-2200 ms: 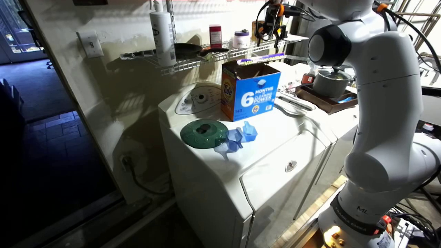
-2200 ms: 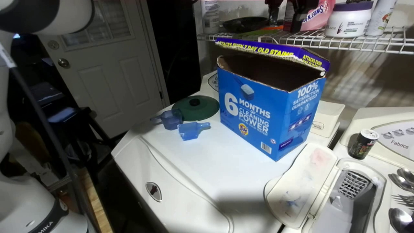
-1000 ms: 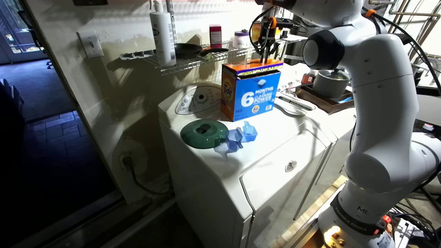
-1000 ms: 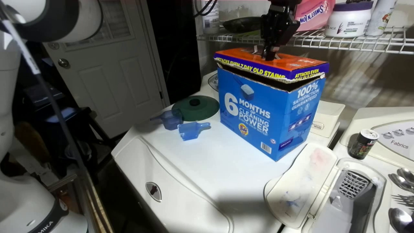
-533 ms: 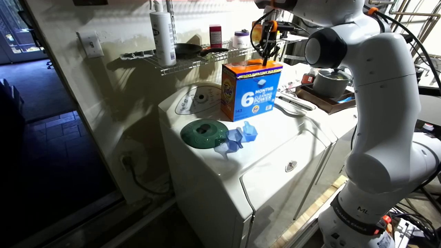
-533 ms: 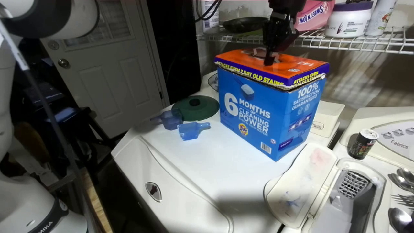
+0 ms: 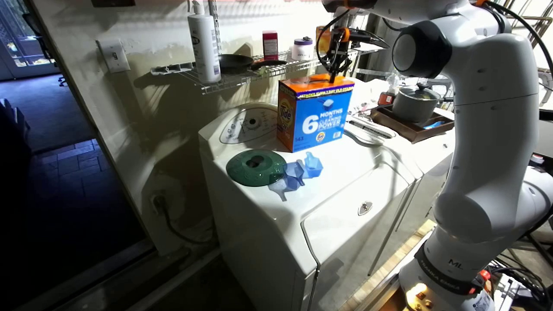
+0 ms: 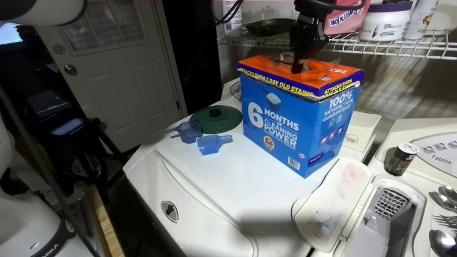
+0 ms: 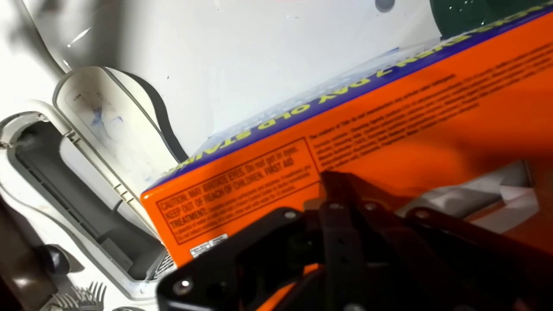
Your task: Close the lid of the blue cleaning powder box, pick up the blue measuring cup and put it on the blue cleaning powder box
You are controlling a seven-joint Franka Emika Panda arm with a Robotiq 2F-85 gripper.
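The blue cleaning powder box (image 8: 278,125) stands upright on the white washer. Its lid (image 8: 332,73), orange on top with a purple rim, lies down over the opening, and a ragged cardboard edge shows beneath the rim. My gripper (image 8: 297,67) points down at the lid's top, its fingers together with nothing between them; the tips seem to touch the orange surface. In the wrist view the gripper (image 9: 336,177) covers part of the lid (image 9: 389,142) near its handle slot. Two translucent blue measuring cups lie in front of the box, a lighter cup (image 7: 313,165) and a darker cup (image 8: 188,132).
A green pot lid (image 7: 257,167) lies beside the cups. A wire shelf (image 8: 342,46) with bottles and jars runs behind the box. An open cream container (image 8: 332,207), a small can (image 8: 401,159) and a pot (image 7: 415,103) in a brown tray stand farther along.
The lid has swung down from raised to lying over the box. My gripper came down onto it from above, closing on the way; in the last half second it has hardly moved.
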